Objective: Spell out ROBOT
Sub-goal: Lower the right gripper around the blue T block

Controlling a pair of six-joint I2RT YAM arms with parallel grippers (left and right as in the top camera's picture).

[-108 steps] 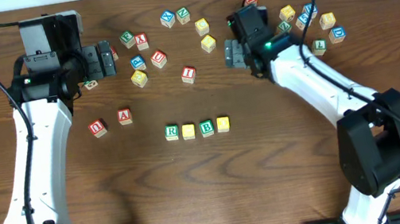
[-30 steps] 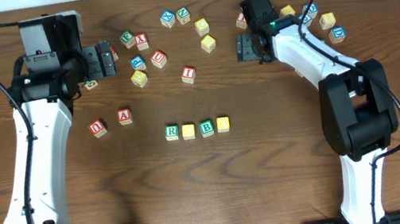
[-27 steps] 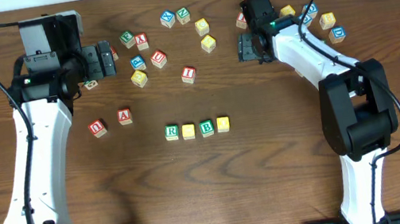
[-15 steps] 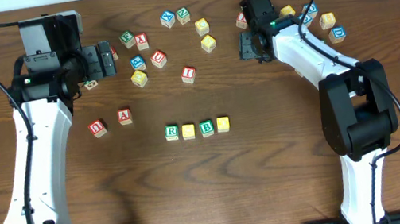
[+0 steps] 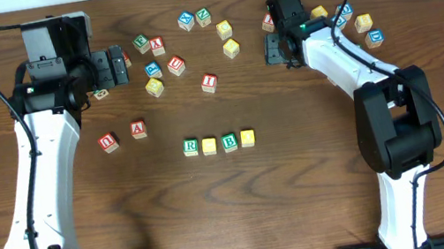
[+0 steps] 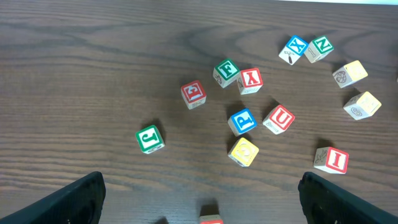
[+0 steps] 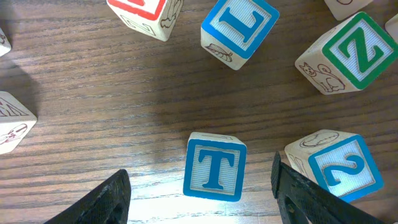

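Wood table. Red A just beside another red-lettered cube. Red I sits alone. Blue L, green Z, blue 2 loosely grouped.

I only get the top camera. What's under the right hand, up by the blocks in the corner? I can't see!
Observer: Its wrist camera shows a blue T block lying on the table between the right hand's fingers.
Child: Is it squeezing it?
Observer: No. The hand is open, with bare wood showing on both sides of the T block.
Child: Is anything crowding it?
Observer: A blue 2 block sits close beside it, not touching.
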